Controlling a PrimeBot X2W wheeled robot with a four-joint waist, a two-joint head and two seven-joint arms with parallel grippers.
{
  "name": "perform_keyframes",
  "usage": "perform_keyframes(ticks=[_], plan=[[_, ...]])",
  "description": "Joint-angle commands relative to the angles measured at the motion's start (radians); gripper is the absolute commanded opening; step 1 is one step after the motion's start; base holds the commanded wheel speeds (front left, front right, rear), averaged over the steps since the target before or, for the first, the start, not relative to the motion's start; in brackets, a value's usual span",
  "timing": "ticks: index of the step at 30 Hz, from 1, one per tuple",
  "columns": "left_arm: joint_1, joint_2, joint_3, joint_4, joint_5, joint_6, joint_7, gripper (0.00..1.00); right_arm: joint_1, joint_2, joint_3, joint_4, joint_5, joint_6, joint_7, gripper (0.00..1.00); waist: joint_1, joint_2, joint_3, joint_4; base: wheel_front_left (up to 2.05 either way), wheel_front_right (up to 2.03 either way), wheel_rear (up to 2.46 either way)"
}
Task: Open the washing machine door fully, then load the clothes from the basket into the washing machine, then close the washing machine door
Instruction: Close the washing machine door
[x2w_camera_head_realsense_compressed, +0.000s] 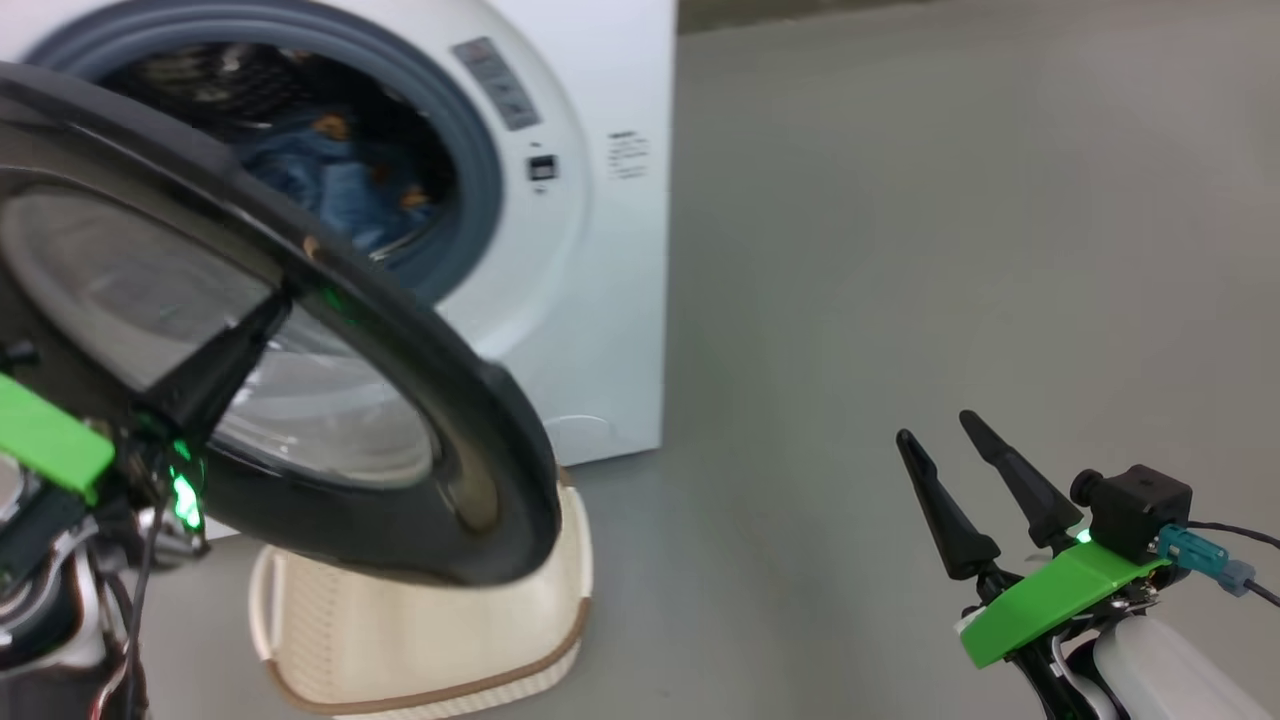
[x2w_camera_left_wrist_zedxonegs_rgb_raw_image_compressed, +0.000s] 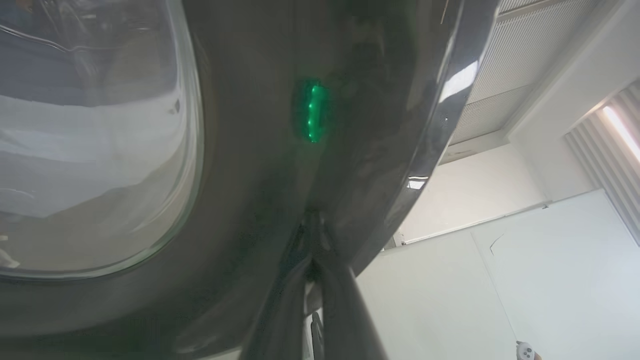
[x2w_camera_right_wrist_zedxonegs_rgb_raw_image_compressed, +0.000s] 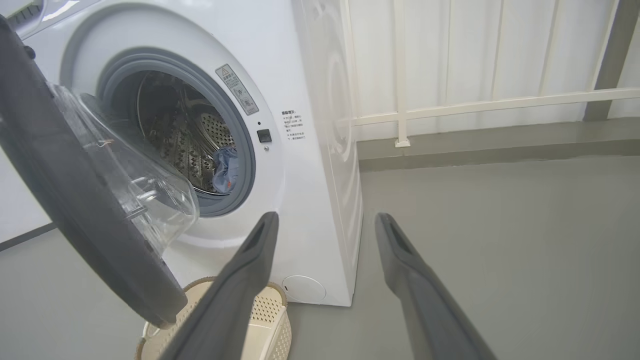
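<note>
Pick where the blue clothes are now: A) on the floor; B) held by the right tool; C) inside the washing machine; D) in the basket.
C: the blue clothes lie inside the washing machine; the basket shows none in its visible part.

The big white washing machine (x2w_camera_head_realsense_compressed: 600, 300) was seen at the far left, its round hole ringed in grey. The round black door (x2w_camera_head_realsense_compressed: 480, 430), with a clear glass bowl in its middle, was swung partway open. Blue clothes (x2w_camera_head_realsense_compressed: 340, 190) with orange spots were piled inside the drum. The cream basket (x2w_camera_head_realsense_compressed: 420, 640) with a brown rim was set on the floor near the machine, under the door's low edge.
</note>
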Motion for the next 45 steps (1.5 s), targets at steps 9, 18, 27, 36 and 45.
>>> perform_keyframes(ticks=[9, 18, 27, 36, 45], plan=[[-0.117, 0.018, 0.014, 0.053, 0.056, -0.045, -0.088, 0.0, -0.031, 0.005, -0.012, -0.028, -0.012, 0.004, -0.008, 1.0, 0.0, -0.0001, 0.055, -0.067, 0.0, 0.0, 0.0], [-0.129, 0.017, 0.017, 0.082, 0.052, -0.064, -0.096, 0.0, -0.026, 0.012, -0.022, -0.027, -0.019, 0.004, -0.008, 1.0, 0.0, -0.0001, 0.048, -0.04, 0.0, 0.0, 0.0], [-0.106, 0.027, 0.024, 0.054, 0.086, -0.062, -0.127, 0.0, -0.019, 0.011, -0.028, -0.027, -0.02, 0.004, -0.008, 1.0, 0.0, -0.0001, 0.036, 0.001, 0.0, 0.0, 0.0], [-0.036, 0.069, 0.018, -0.001, 0.22, -0.1, -0.224, 1.0, -0.014, 0.011, -0.035, -0.029, -0.021, 0.004, -0.008, 1.0, 0.0, -0.0001, 0.033, 0.036, 0.0, 0.0, 0.0], [0.068, 0.099, -0.027, -0.026, 0.425, -0.203, -0.421, 1.0, -0.018, 0.013, -0.043, -0.033, -0.023, 0.004, -0.008, 1.0, 0.0, -0.0001, 0.037, 0.053, 0.0, 0.0, 0.0]])
